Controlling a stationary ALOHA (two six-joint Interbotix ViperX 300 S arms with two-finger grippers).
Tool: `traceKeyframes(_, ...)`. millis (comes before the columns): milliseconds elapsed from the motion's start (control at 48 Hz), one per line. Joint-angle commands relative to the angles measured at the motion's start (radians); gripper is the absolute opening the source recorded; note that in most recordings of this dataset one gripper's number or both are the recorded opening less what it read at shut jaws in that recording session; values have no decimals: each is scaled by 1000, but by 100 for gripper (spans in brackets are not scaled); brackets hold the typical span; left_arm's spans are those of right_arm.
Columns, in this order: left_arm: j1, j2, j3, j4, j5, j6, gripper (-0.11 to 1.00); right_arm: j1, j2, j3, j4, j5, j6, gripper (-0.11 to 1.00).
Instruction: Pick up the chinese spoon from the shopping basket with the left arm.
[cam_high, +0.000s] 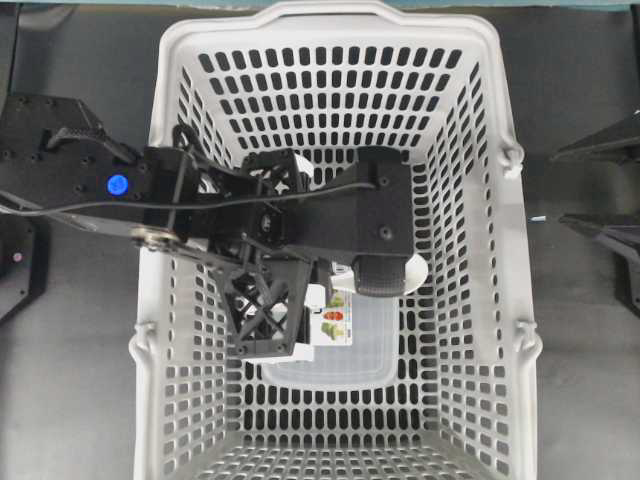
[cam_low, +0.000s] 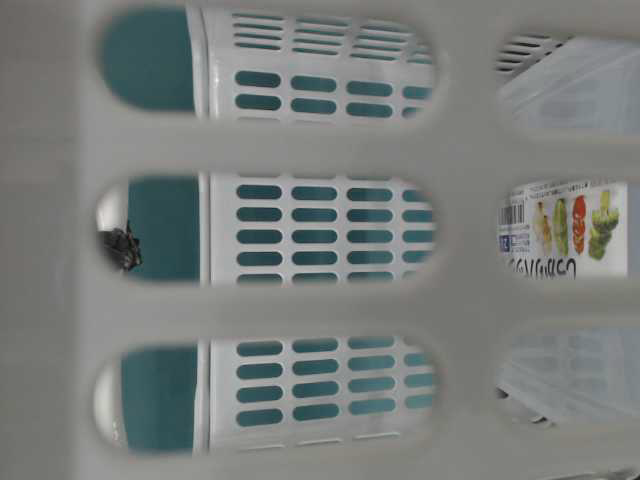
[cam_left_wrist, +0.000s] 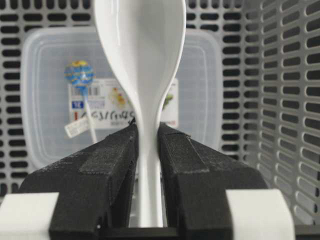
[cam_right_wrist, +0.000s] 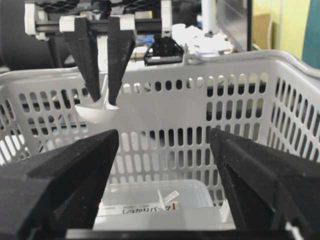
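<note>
From overhead, the left arm (cam_high: 300, 215) reached across the basket (cam_high: 165, 110), hiding most of what it carried; only a white curve of the spoon (cam_high: 415, 272) showed past the wrist, above the clear container (cam_high: 370, 345) on the floor. The table-level view looked through the basket wall (cam_low: 300, 300) and showed only the container's label (cam_low: 565, 230), not the spoon. In the left wrist view the left gripper (cam_left_wrist: 148, 145) was clamped on the spoon's handle (cam_left_wrist: 148, 165), pads pressing its flat sides, the bowl (cam_left_wrist: 140, 45) pointing away over the container, where a lollipop (cam_left_wrist: 80, 75) lay. The right wrist view showed the spoon (cam_right_wrist: 97, 112) hanging from those fingers (cam_right_wrist: 90, 65), its bowl just below the tips and level with the upper wall, clear of the floor; the right gripper (cam_right_wrist: 165, 185) stood wide apart and empty. The lift looked nearly done: a straight, steady rise with the grip held firm would best clear the rim without the thin handle slipping.
</note>
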Motion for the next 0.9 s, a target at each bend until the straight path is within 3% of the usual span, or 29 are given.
traceKeyframes(0,-8,-20,-20,2,-6,3,13,-3,5,-17,3,-11,2,71)
traceKeyframes(583,-8,-12,-3,3,-14,9,13,-2,5,-15,3,-11,2,71)
traceKeyframes(750,-20,-11,-2,2,-26,80,13,-3,6,-15,3,-11,2,71)
traceKeyframes(875,-28,-11,14,2,-29,94,13,-3,5,-15,3,-11,2,71)
